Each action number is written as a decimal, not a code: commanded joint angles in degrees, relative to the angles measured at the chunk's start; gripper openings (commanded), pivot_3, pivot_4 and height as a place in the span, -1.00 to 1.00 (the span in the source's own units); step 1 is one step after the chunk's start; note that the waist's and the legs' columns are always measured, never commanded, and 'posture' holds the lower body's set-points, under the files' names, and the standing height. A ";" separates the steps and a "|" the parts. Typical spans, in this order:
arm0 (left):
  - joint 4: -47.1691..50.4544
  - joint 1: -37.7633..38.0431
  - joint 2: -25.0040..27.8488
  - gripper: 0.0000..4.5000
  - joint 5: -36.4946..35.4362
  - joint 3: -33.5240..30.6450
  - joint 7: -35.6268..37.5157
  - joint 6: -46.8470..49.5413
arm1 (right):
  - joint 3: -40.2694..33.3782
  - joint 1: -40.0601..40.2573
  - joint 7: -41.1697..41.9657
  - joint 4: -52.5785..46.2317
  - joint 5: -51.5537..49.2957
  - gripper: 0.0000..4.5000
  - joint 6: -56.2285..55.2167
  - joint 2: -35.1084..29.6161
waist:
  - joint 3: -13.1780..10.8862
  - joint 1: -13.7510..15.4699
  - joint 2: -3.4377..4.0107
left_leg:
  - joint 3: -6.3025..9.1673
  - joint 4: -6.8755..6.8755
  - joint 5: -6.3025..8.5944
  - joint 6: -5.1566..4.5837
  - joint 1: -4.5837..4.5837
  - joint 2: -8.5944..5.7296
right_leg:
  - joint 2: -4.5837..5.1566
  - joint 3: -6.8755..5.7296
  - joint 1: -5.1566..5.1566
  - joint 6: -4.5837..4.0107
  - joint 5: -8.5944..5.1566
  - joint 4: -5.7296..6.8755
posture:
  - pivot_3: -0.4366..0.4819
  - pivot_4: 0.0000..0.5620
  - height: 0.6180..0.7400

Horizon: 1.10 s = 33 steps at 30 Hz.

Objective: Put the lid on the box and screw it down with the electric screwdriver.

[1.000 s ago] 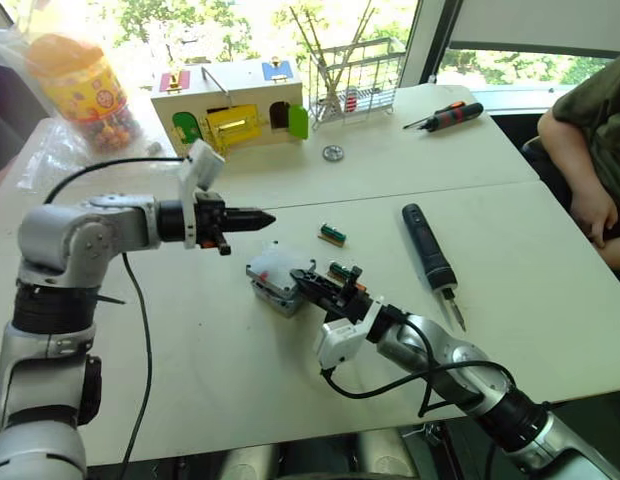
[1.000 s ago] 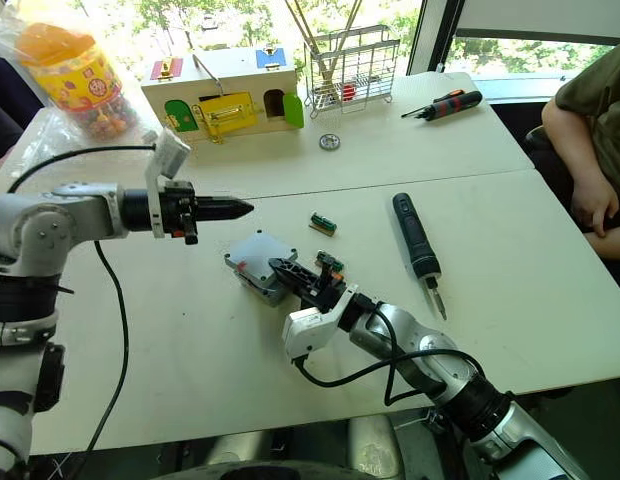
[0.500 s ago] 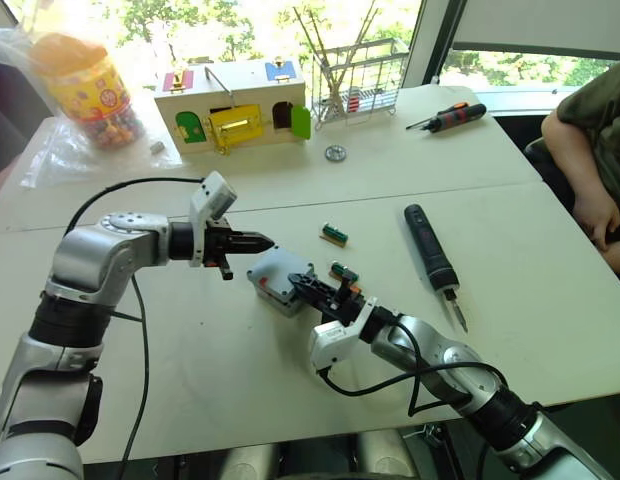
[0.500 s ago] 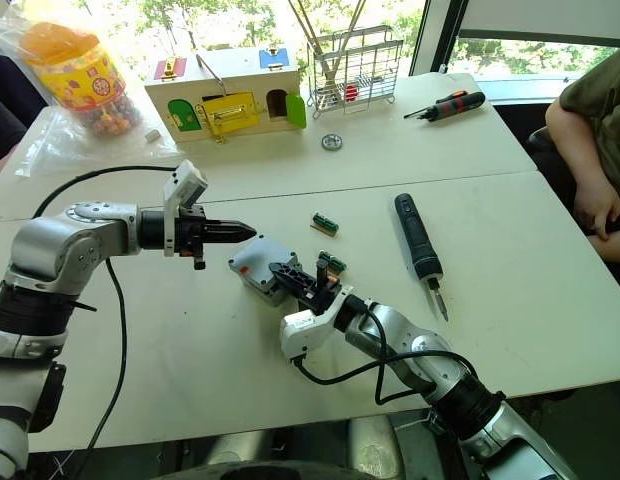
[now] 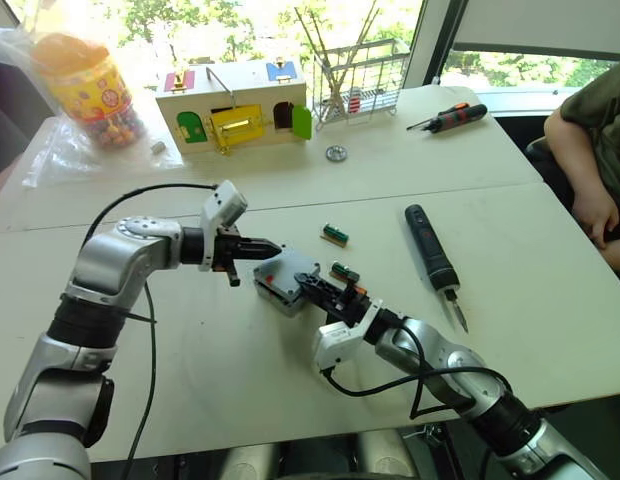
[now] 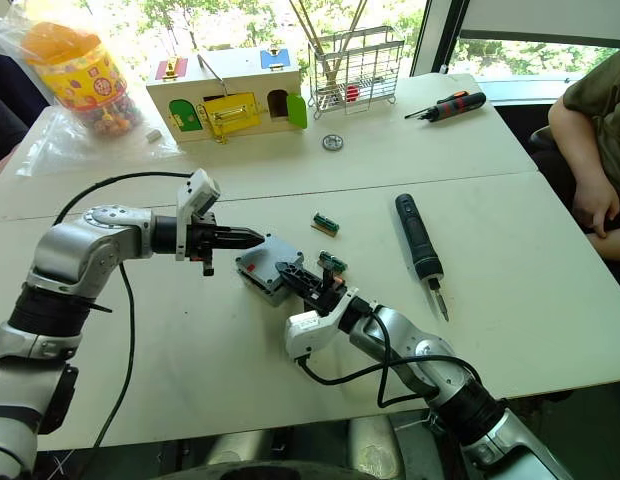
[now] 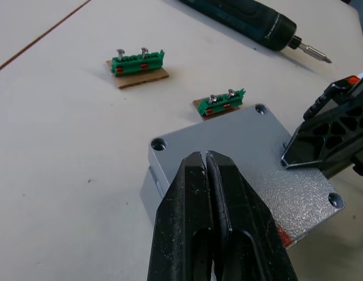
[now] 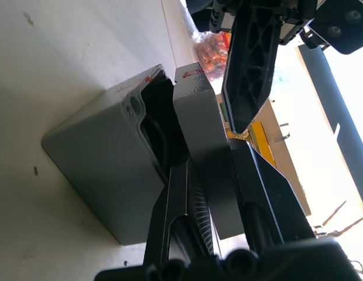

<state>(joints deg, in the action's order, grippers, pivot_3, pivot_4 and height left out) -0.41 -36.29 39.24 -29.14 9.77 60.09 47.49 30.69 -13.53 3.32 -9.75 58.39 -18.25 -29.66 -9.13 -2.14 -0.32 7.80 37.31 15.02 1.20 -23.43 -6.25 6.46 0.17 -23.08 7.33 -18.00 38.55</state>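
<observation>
The grey lid lies tilted on the grey box at the table's middle. Its edge on my right gripper's side is lifted, leaving a gap above the box. My right gripper is shut on that raised edge, one finger above the lid and one below. My left gripper is shut, and its tips are just above the lid's opposite edge. The black electric screwdriver lies on the table to the right, bit pointing toward me.
Two green terminal blocks lie just beyond the box. At the back stand a wooden latch box, a wire rack, a sweets jar and a manual screwdriver. A person sits at the right.
My left gripper has come down and to the right, from above the table to just above the lid's edge. The right gripper has kept hold of the lid.
</observation>
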 commanded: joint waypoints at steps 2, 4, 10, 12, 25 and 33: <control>1.53 0.67 0.20 -0.98 0.89 0.14 1.16 -1.41 | 0.79 0.68 1.04 -0.56 0.98 -0.94 -1.31 0.20 | 0.01 -0.05 0.00 | 0.00 -0.01 0.00 0.00 0.01 0.01 | 0.00 0.00 0.00 0.00 0.00 0.00 | -0.05 -0.47 1.00; 1.54 0.79 0.27 -0.98 1.20 0.21 1.39 -1.54 | 0.99 0.53 1.29 -0.31 1.15 -0.94 -1.50 0.41 | 0.01 -0.05 0.00 | 0.00 0.00 0.00 0.00 0.02 0.01 | 0.00 0.00 0.01 0.00 0.00 0.00 | -0.05 -0.47 1.00; 1.00 -0.84 -0.75 -0.98 -0.87 -2.99 0.46 1.26 | 0.84 -0.17 0.79 0.74 1.98 -0.94 -1.97 0.97 | 0.03 -0.02 -0.01 | 0.00 0.00 0.00 0.00 0.04 0.01 | -0.01 0.00 0.04 0.00 0.00 0.00 | -0.05 -0.47 1.00; 1.07 -1.62 -0.73 -0.98 -2.42 -4.68 0.68 2.85 | 0.35 -0.28 0.06 0.52 2.67 -0.94 -1.35 1.48 | 0.02 -0.05 -0.01 | 0.00 0.00 0.00 0.00 0.04 0.01 | -0.01 0.00 0.03 0.00 0.00 0.00 | -0.05 -0.47 1.00; 1.02 -1.08 -0.05 -0.98 0.26 -2.79 1.78 0.96 | 0.69 -0.26 1.17 1.97 3.69 -0.94 -1.19 2.21 | 0.03 -0.09 0.00 | 0.00 0.01 0.00 0.00 0.04 0.01 | -0.01 0.00 0.02 0.00 0.00 0.03 | -0.05 -0.47 1.00; 0.66 -1.03 -0.07 -0.98 2.04 -2.07 2.35 -0.64 | 0.55 -0.40 1.20 1.68 3.96 -0.94 -1.06 2.30 | 0.04 -0.06 -0.01 | 0.00 0.02 0.00 0.01 0.05 0.01 | -0.01 0.00 0.04 0.00 0.00 0.05 | -0.05 -0.47 1.00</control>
<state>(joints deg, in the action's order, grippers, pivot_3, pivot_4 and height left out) -0.38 -36.11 38.81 -26.69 9.06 62.02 47.17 30.79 -14.03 3.59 -8.64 61.79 -19.42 -27.58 -9.10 -2.21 -0.33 7.80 37.33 15.02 1.20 -23.39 -6.25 6.45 0.17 -23.05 7.33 -18.00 38.60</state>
